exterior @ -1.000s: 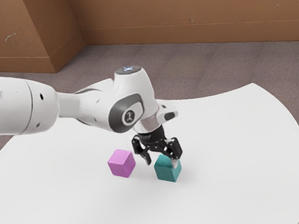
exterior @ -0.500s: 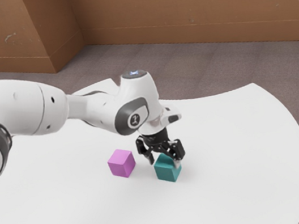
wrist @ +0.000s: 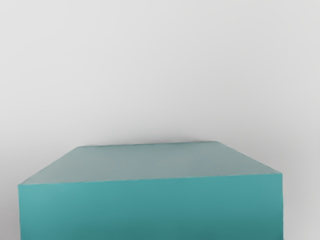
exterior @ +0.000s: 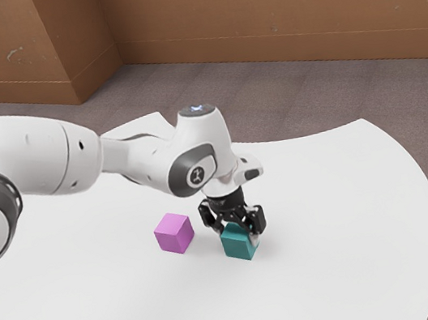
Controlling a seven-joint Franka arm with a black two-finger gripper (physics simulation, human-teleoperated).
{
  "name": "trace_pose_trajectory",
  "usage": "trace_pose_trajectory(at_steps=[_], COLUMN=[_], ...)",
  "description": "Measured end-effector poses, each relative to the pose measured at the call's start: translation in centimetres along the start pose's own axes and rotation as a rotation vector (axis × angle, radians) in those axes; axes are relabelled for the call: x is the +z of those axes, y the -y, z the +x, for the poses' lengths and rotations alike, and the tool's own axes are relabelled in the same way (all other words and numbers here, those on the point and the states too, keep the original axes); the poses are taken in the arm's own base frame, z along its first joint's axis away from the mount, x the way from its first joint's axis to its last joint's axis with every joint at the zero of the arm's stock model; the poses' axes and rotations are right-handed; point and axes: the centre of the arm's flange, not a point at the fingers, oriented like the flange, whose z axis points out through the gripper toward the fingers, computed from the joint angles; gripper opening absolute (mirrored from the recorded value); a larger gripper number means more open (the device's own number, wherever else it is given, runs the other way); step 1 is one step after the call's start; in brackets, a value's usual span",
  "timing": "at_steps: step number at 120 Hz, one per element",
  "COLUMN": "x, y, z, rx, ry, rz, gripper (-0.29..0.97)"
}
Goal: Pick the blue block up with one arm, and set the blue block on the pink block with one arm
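My end effector sits low over the blue block, which rests on the worktop just beside the pink block, on the exterior view's right of it. I cannot tell whether it grips the block or merely straddles it. The wrist view suggests the hand is squarely over it. I'd confirm a firm, centred hold, then lift straight up, high enough to clear the pink block before crossing.

Just beside hand: pink block
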Motion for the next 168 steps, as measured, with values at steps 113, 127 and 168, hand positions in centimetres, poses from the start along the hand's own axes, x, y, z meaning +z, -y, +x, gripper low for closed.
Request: trace_pose_trajectory(at_steps=[113,127,168], x=[-11.1,-10.3,-9.9], y=[13.8,14.2,14.4], z=[-3.8,-3.6,-3.3], rx=[-0.209,-0.202,-0.135], ry=[-0.049,-0.035,-0.034], rz=[0.110,0.112,0.109], gripper=[0.36,0.36,0.36])
